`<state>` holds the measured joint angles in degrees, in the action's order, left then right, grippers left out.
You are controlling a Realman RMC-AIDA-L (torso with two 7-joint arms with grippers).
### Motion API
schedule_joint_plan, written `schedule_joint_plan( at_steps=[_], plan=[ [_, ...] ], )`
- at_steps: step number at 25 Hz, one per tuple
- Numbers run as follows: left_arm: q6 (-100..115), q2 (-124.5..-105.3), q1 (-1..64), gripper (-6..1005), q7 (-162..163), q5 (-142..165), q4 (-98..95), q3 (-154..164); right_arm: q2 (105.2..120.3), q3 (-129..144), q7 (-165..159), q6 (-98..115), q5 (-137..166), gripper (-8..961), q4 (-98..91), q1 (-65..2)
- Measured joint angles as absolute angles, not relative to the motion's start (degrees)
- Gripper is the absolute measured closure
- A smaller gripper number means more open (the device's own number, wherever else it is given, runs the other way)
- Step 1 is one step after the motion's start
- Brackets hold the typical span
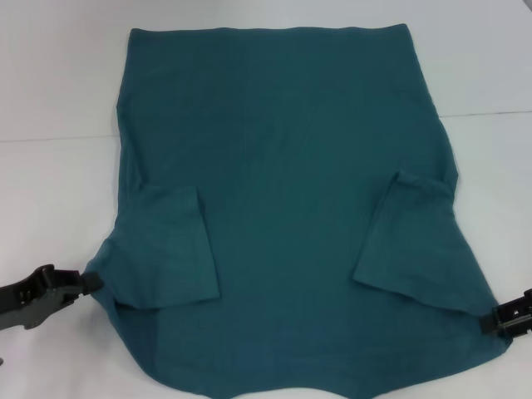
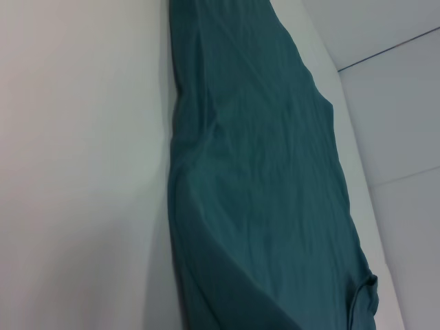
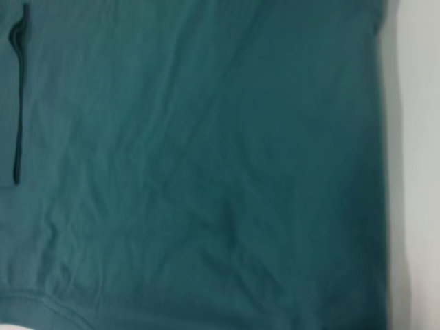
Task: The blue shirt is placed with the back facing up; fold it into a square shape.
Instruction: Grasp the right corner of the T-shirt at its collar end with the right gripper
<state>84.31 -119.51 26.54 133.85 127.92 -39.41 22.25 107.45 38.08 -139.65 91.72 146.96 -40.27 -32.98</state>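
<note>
The blue shirt [image 1: 283,158] lies spread over the white table, plain side up, hem at the far end. Both short sleeves are folded inward onto the body, the left sleeve [image 1: 170,249] and the right sleeve [image 1: 407,241]. My left gripper [image 1: 90,283] is at the shirt's near left shoulder corner, shut on the fabric edge, which is drawn to a point there. My right gripper [image 1: 490,320] is at the near right shoulder corner, part open. The left wrist view shows the shirt [image 2: 261,192] running along the table. Teal cloth [image 3: 206,172] fills the right wrist view.
The white table [image 1: 50,83] extends on both sides of the shirt. A thin seam line [image 1: 58,138] crosses the surface behind the shirt's middle. Nothing else stands on it.
</note>
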Motion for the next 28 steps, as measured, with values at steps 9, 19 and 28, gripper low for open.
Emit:
schedule_joint_plan(
  at_steps=[9,19,28],
  plan=[
    [84.1,-119.36,26.6,997,133.8,127.9,-38.5,22.1,108.22,38.3,-139.7,91.4,148.1,300,-40.3,-33.7],
    [83.8,-119.35,26.5,997,133.6,127.9,-38.5,22.1,109.07,38.6,-139.7,91.2,148.2,299,-40.1,-34.8],
    [83.7,-119.35,26.6,997,133.6,127.8,-38.4,22.2,108.96,37.8,-139.8,91.6,147.8,299,-40.5,-35.5]
  ],
)
